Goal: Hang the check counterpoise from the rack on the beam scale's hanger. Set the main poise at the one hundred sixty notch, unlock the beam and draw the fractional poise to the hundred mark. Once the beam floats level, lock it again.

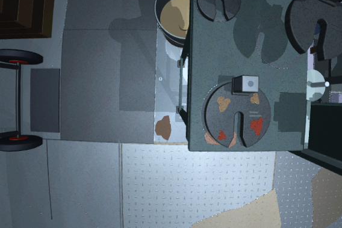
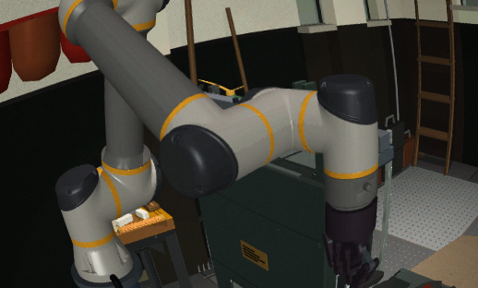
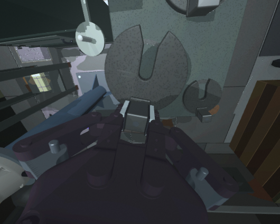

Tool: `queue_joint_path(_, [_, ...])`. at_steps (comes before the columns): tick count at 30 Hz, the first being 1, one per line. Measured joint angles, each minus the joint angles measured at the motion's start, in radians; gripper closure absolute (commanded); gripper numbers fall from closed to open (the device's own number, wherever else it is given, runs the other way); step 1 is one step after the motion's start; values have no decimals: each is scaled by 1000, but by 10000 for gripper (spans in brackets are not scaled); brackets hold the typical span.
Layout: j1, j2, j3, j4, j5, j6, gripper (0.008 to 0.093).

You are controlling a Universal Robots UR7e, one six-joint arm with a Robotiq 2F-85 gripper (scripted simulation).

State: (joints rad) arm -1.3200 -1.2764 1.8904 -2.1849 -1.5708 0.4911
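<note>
The check counterpoise [image 1: 313, 26] [image 3: 147, 68], a dark slotted disc with a square grey knob [image 3: 136, 116], hangs lifted above the green rack top [image 1: 247, 62], near its right edge. Two other slotted weights rest on the rack: a small one [image 1: 219, 0] [image 3: 202, 95] at the far end and a rust-spotted large one [image 1: 237, 113] with its own square knob [image 1: 247, 84]. The scale's round pale hanger plate [image 1: 315, 85] [image 3: 90, 38] sits just off the rack's right edge. My gripper [image 3: 136, 117] [image 2: 355, 268] is closed on the counterpoise's knob and holds the disc up.
A bucket [image 1: 173, 12] with tan contents stands against the rack's left side. A hand truck's wheels [image 1: 19, 59] are at the far left, and a wooden crate [image 1: 27, 1] sits in the top-left corner. My arm's elbow [image 2: 198, 159] blocks most of the beam scale in the second side camera.
</note>
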Motion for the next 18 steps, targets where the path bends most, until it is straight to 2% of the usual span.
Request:
queue_joint_path(5, [0, 0, 0, 1, 0, -10, 934])
queue_joint_path(11, [0, 0, 0, 1, 0, -244, 934])
queue_joint_path(18, [0, -1, 0, 1, 0, -238, 934])
